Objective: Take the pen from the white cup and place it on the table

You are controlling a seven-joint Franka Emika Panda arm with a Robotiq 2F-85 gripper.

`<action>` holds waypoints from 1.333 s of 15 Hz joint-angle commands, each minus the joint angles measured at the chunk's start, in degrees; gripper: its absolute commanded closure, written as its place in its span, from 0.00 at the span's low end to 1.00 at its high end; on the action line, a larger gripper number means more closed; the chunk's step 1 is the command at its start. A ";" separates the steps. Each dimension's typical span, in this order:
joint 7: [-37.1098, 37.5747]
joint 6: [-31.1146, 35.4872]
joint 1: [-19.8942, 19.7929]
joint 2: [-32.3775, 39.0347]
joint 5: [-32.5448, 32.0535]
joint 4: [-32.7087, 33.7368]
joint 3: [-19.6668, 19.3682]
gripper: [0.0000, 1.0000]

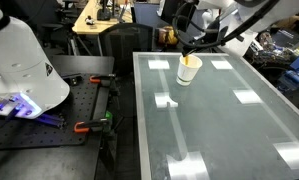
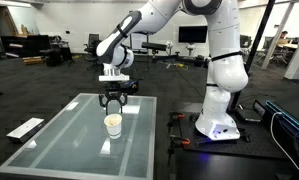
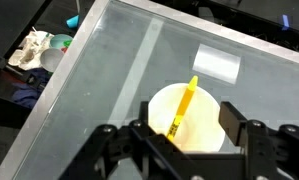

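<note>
**Gripper over cup, pen still inside**

Gripper (image 3: 171, 130) is hovering just above cup (image 3: 207, 128), jaws spread wide on either side, gripping nothing. Pen (image 3: 181, 108) is leaning inside cup. Cup is standing upright on table (image 2: 69, 140).

Yellow pen (image 3: 183, 107); white cup (image 3: 185, 122); greenish frosted table (image 3: 119, 70); black pincer (image 3: 185, 140).

I see the bench (image 1: 229, 130) bare around the white cup (image 1: 189, 72); only the pen (image 3: 182, 108) rises beneath my pincer (image 2: 113, 104).
</note>
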 commanded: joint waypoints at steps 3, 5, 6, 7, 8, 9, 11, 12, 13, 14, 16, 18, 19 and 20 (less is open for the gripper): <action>-1.45 2.53 0.61 0.63 3.49 -0.37 -0.68 0.57; -1.55 2.81 0.70 0.96 3.87 -0.33 -0.65 0.57; -1.54 2.84 0.70 1.12 3.96 -0.27 -0.66 0.63; -1.53 2.83 0.71 1.37 4.06 -0.21 -0.67 0.60; -1.51 2.79 0.72 1.63 4.12 -0.11 -0.68 0.62; -1.48 2.69 0.73 1.96 4.15 0.03 -0.68 0.60; -1.45 2.69 0.81 2.44 4.15 0.16 -0.64 0.60; -1.46 2.83 0.87 2.65 4.12 0.15 -0.63 0.59; -1.44 2.79 0.90 2.92 4.09 0.26 -0.62 0.60; -1.53 2.78 0.92 3.21 4.13 0.33 -0.60 0.60; -1.50 2.81 1.02 3.83 4.09 0.63 -0.56 0.60; -1.48 2.91 1.15 4.34 4.10 0.98 -0.52 0.60; -1.53 3.00 1.21 4.59 4.15 1.11 -0.49 0.60; -1.49 2.99 1.26 4.81 4.13 1.34 -0.47 0.61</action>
